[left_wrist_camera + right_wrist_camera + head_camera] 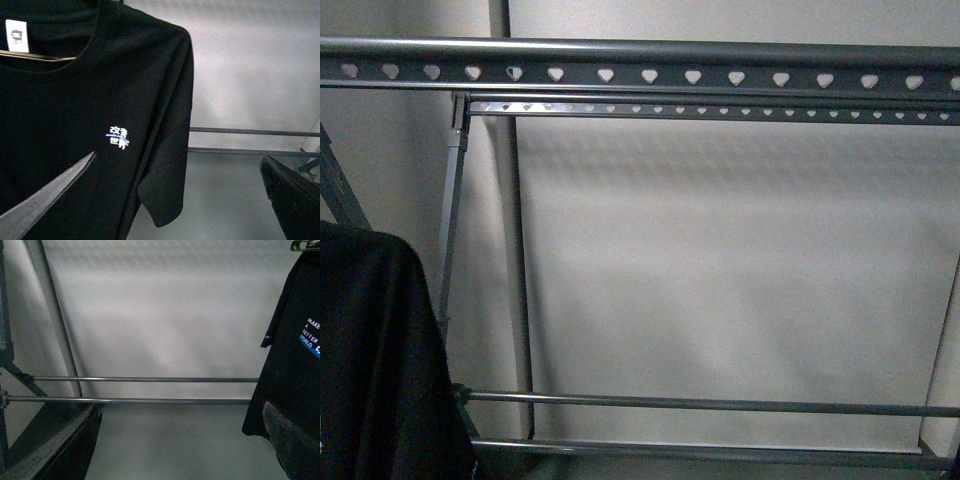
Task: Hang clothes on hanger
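The black T-shirt [370, 350] hangs low at the near left, well below the clothes rack's [720, 404] heart-punched top rail [650, 62]. A thin wire hanger [45, 57] runs through its collar, likely so its hook [302, 245] can be carried to the rail (what bears it now is out of view). The left gripper [179, 159] faces the chest print [119, 137], fingers [45, 200] spread wide and empty. The right gripper [182, 407] is likewise wide, holding nothing.

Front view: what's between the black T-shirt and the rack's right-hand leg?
Nothing hangs there. In the front view, right of the T-shirt, the top rail is bare. Only the lower crossbars and the blank wall show.
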Controlling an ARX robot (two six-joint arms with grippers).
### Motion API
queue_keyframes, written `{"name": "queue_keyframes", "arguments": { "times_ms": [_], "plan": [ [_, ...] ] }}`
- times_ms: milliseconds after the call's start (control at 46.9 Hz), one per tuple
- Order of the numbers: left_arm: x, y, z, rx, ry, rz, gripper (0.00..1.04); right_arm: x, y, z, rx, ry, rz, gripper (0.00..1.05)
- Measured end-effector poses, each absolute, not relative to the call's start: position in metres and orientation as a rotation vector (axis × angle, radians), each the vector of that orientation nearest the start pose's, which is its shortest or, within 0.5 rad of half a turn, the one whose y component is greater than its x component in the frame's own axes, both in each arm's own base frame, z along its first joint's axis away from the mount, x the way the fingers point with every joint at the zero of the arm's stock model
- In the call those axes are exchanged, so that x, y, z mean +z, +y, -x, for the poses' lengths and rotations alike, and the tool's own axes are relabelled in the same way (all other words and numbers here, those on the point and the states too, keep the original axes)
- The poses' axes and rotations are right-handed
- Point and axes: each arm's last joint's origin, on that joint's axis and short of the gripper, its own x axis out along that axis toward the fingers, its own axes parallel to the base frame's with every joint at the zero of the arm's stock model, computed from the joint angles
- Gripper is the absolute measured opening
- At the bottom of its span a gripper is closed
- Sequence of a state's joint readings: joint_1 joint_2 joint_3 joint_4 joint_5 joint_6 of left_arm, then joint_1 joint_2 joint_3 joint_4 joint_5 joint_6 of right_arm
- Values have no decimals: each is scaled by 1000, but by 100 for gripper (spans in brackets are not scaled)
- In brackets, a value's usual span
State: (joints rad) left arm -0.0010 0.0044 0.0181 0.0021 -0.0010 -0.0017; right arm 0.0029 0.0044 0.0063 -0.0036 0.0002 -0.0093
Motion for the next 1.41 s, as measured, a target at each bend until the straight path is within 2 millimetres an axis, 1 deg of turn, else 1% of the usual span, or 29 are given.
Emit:
{"name": "queue_keyframes", "arguments": {
  "times_ms": [597,640,682,704,725,746,789,874,896,917,960,981,1024,1130,1173,1280,1365,1408],
  "plan": [
    [170,0,-97,0,-16,2,98,165,0,-98,3,2,9,97],
    [170,0,-97,-31,-13,3,98,165,0,-98,3,2,9,97],
    [171,1,-100,-146,-16,13,98,165,0,-98,1,2,9,97],
    [172,1,-101,-174,-16,16,98,165,0,-98,1,2,9,97],
    [176,2,-105,-240,-11,25,98,165,0,-98,3,2,10,97],
    [179,3,-109,-263,-8,39,98,165,0,-98,5,2,10,97],
    [189,5,-117,-249,-2,69,98,165,0,-98,4,2,9,97],
    [212,12,-140,-129,44,159,98,165,0,-98,3,2,9,97],
    [221,16,-152,-69,75,216,98,165,0,-98,2,2,9,97],
    [225,18,-160,-30,99,243,98,165,0,-98,3,2,9,97],
    [236,23,-184,74,156,341,98,165,0,-98,3,2,9,97],
    [238,25,-193,109,166,376,98,165,0,-98,3,2,9,97],
    [242,28,-215,201,198,444,98,165,0,-98,3,2,9,97],
    [248,34,-255,373,260,548,98,165,0,-98,3,2,9,97],
    [250,35,-265,414,254,574,98,165,0,-98,3,2,9,97],
    [255,35,-284,456,240,599,98,165,0,-98,3,2,9,97],
    [258,34,-294,479,237,610,98,165,0,-98,3,2,9,97],
    [259,34,-304,503,242,623,98,165,0,-98,3,2,9,97]
  ]
}}
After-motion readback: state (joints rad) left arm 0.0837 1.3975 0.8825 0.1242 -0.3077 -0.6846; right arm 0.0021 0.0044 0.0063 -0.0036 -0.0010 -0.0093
